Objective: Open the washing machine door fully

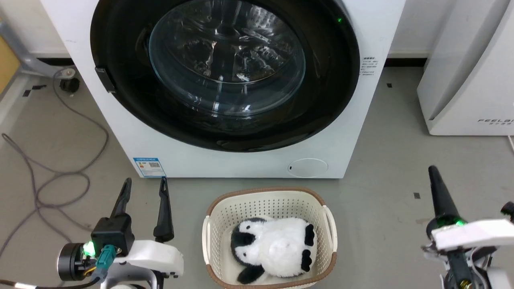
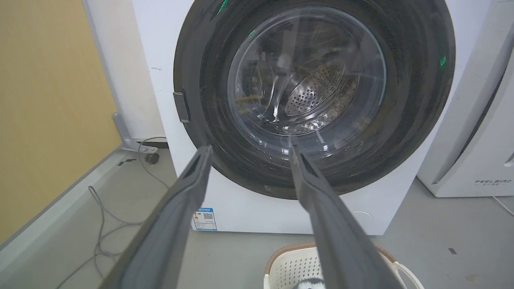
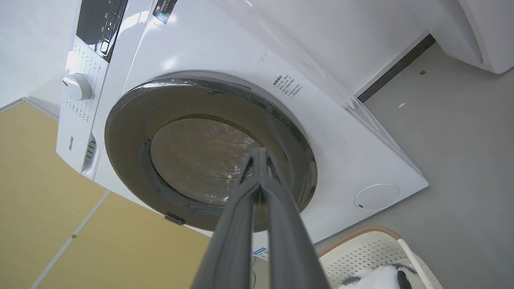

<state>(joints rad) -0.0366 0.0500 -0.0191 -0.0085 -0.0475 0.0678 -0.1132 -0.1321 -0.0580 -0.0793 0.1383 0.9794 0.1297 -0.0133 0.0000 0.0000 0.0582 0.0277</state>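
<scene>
The washing machine (image 1: 241, 160) is a big white box straight ahead. Its door (image 1: 120, 60), a glossy black disc with a clear glass bowl (image 1: 227, 56) at the centre, lies flat against the front, with a small dark latch tab (image 1: 105, 79) on its left edge. My left gripper (image 1: 145, 186) stands open low on the left, short of the machine, fingers apart and empty. In the left wrist view the door (image 2: 409, 80) fills the space beyond those fingers (image 2: 188, 188). My right gripper (image 1: 433, 170) is shut, empty, low on the right. The right wrist view has the door (image 3: 132, 120) tilted beyond the closed tips (image 3: 260, 152).
A cream laundry basket (image 1: 217, 208) with a black-and-white plush penguin (image 1: 273, 245) sits on the floor between my grippers, just before the machine. A white FEELBIRD appliance (image 1: 470, 80) stands to the right. Grey cables (image 1: 60, 172) trail on the left floor by a yellow panel (image 2: 48, 100).
</scene>
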